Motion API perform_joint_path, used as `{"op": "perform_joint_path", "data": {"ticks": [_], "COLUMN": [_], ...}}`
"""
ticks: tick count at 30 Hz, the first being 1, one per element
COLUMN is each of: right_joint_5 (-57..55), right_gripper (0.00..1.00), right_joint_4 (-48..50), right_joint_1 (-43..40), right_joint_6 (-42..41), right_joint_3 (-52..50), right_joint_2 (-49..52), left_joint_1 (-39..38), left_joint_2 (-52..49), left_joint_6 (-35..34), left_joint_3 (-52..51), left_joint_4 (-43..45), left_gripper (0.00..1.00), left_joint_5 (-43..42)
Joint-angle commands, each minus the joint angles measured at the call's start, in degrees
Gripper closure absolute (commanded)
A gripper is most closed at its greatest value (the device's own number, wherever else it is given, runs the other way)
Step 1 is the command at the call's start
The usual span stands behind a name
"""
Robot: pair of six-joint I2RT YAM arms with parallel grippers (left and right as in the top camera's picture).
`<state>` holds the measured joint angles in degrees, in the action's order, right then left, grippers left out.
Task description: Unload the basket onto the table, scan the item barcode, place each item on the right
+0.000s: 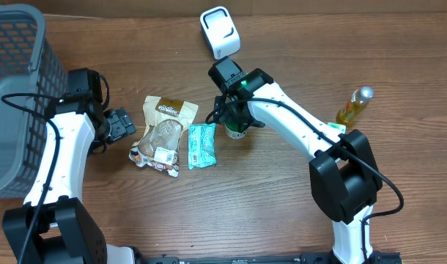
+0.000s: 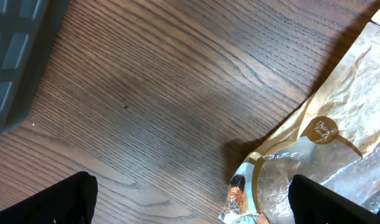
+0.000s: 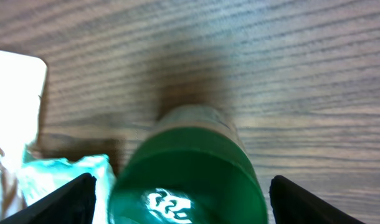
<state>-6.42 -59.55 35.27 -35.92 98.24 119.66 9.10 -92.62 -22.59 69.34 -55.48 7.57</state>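
While the overhead view counts one white scanner, one brown bag, one teal packet, one yellow bottle and one grey basket on the worktop, both it and the right wrist view show the green-lidded container, just beside the packet, straddled by the right claw, spread wide. The left claw gapes wide beside the bag.
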Motion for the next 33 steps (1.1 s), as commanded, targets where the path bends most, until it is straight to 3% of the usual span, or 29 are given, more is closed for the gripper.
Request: {"op": "perform_joint_path", "data": {"ticks": [1,5,11,26,28,33], "right_joint_5": [-0.7,-0.7,-0.7,-0.7,-0.7,-0.7], "right_gripper": [0.12,0.13,0.26,0.26,0.15,0.14], "right_joint_4": [2.3,1.8,0.0,-4.2,-3.5,-0.5], "right_joint_1": [-0.3,-0.3,-0.3,-0.3,-0.3,-0.3], "right_joint_6": [-0.1,-0.1,-0.1,-0.1,-0.1,-0.1], "right_joint_3": [0.4,0.4,0.4,0.4,0.4,0.4], "right_joint_2": [0.1,0.1,0.1,0.1,0.1,0.1], "left_joint_1": [0.2,0.2,0.2,0.2,0.2,0.2], "left_joint_2": [1.1,1.1,1.1,1.1,1.1,1.1], "left_joint_6": [-0.7,-0.8,-0.7,-0.8,-0.8,-0.7], "left_joint_3": [-0.1,-0.1,-0.1,-0.1,-0.1,-0.1], "left_joint_4": [0.0,0.0,0.0,0.0,0.0,0.0], "left_gripper": [0.0,0.0,0.0,0.01,0.0,0.0], "left_joint_5": [0.3,0.3,0.3,0.3,0.3,0.3]}}
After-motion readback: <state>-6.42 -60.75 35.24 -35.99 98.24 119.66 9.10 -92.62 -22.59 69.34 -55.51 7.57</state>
